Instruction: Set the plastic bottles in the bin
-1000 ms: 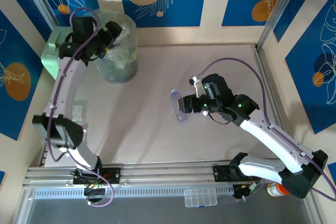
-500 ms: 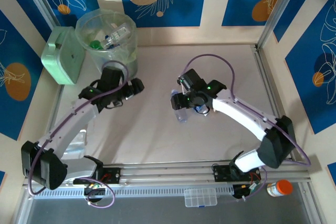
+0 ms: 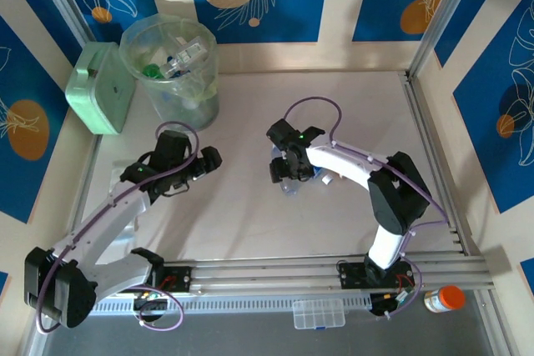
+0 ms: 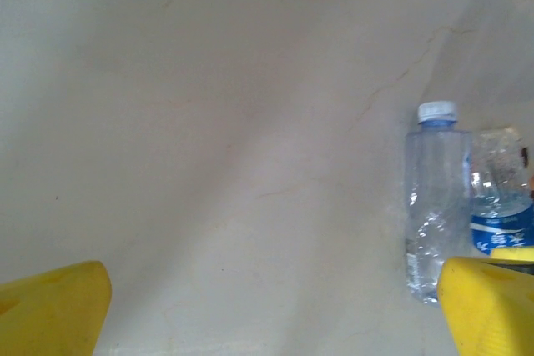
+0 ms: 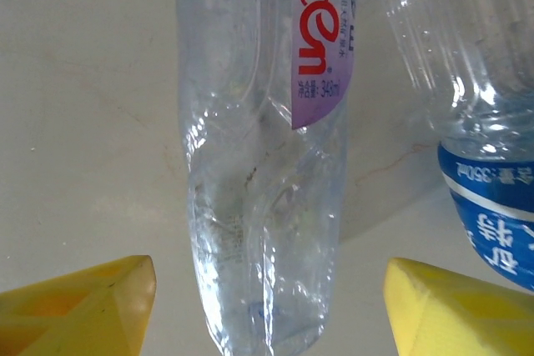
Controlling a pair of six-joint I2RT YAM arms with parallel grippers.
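Now that left gripper (image 3: 212,159) is back from the bin (image 3: 127,42), fingers wide, right gripper (image 3: 283,173) straddles a bottle (image 5: 259,172), also wide: grab next.

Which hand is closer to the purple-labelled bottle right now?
Right. The right hand straddles the purple-labelled bottle, open around it. The left hand hangs open well off on the left arm's side, apart from it.
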